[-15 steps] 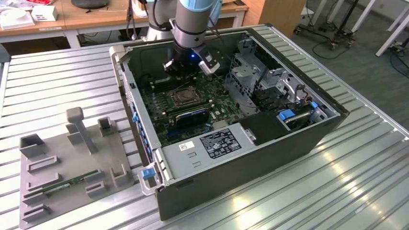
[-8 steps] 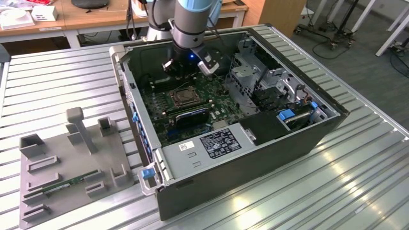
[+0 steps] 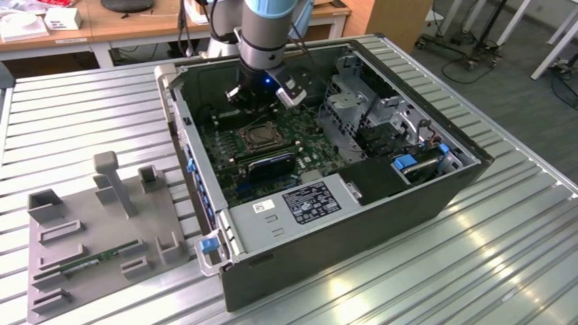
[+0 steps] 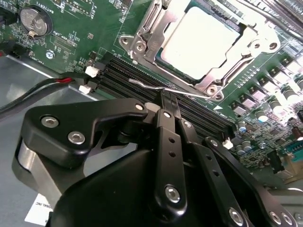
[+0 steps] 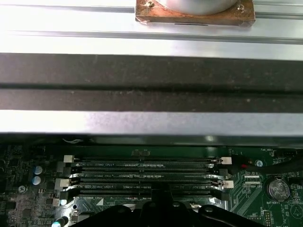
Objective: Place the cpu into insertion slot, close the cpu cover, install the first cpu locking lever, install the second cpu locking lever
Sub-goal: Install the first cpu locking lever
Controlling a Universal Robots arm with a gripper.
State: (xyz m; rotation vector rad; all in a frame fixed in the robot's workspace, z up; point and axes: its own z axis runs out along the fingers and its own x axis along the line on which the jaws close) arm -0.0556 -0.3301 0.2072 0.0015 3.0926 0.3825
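Fingers (image 4: 168,127) pressed together, tips at the wire locking lever (image 4: 142,84); cpu (image 4: 201,42) lies under the lowered cpu cover (image 4: 152,23); printed label (image 3: 307,198) too small to read

I saw the cpu (image 4: 201,40) pale silver-white inside the silvery cpu cover (image 4: 150,26), on a green motherboard (image 4: 80,33) speckled with tiny silver parts. The gripper (image 4: 166,97) was matte black with bright screw heads. The memory slots (image 5: 147,166) were black with white end clips. The computer case (image 3: 361,230) was dark grey, its clips (image 3: 210,245) blue, the worktop (image 3: 515,223) ribbed silver.
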